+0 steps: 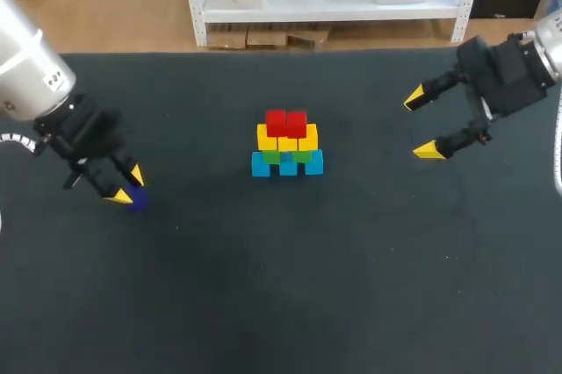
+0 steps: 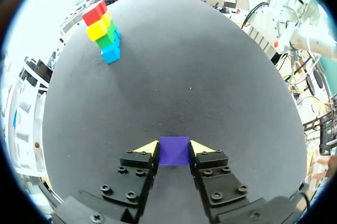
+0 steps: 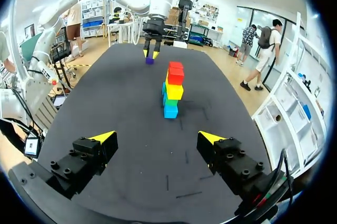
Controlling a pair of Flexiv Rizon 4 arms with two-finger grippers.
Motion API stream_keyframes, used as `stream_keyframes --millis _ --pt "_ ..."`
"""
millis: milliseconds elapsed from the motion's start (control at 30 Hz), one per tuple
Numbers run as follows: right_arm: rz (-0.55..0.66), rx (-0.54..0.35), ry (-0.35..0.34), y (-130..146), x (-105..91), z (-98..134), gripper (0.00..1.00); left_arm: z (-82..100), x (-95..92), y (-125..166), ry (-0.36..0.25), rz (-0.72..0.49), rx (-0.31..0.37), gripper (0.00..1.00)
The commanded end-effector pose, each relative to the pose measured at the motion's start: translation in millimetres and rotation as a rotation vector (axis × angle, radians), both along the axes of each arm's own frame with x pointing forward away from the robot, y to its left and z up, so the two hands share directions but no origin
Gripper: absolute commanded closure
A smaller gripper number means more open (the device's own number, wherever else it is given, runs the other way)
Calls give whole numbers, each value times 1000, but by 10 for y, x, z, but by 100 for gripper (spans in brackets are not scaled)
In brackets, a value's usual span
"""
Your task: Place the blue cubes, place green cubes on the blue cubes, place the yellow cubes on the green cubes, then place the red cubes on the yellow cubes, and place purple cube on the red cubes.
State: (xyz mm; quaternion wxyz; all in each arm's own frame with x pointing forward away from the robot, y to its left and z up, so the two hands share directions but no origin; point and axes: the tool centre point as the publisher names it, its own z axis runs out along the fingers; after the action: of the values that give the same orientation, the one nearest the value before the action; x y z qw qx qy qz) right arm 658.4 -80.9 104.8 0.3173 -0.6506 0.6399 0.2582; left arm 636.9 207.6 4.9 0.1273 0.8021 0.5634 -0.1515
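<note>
Counter (image 1: 290, 295): one, dark charcoal, matte top; a few faint pale specks and scuff marks.

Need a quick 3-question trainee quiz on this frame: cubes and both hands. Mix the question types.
1. True or false: the red cubes sit on the yellow cubes.
2. What is between the left hand's fingers? A) a green cube B) the purple cube C) nothing
3. Fill in: the right hand, off to the side of the stacked cubes, is ___ (open/shut).

Key: 1 true; 2 B; 3 open.
</note>
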Motion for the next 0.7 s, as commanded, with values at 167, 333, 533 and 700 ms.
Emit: stream_keyframes --millis 167,333,533,700 --pt "1 3 -1 -1 1 -5 0 261 21 -97 -32 37 -7 100" --pt "1 3 -1 -1 1 -5 0 610 -10 -266 -73 99 -30 100" --pt "1 3 -1 -1 1 -5 0 1032 -11 -628 -113 166 -7 100" --pt "1 3 -1 -1 1 -5 0 1415 39 -944 -149 217 -21 100"
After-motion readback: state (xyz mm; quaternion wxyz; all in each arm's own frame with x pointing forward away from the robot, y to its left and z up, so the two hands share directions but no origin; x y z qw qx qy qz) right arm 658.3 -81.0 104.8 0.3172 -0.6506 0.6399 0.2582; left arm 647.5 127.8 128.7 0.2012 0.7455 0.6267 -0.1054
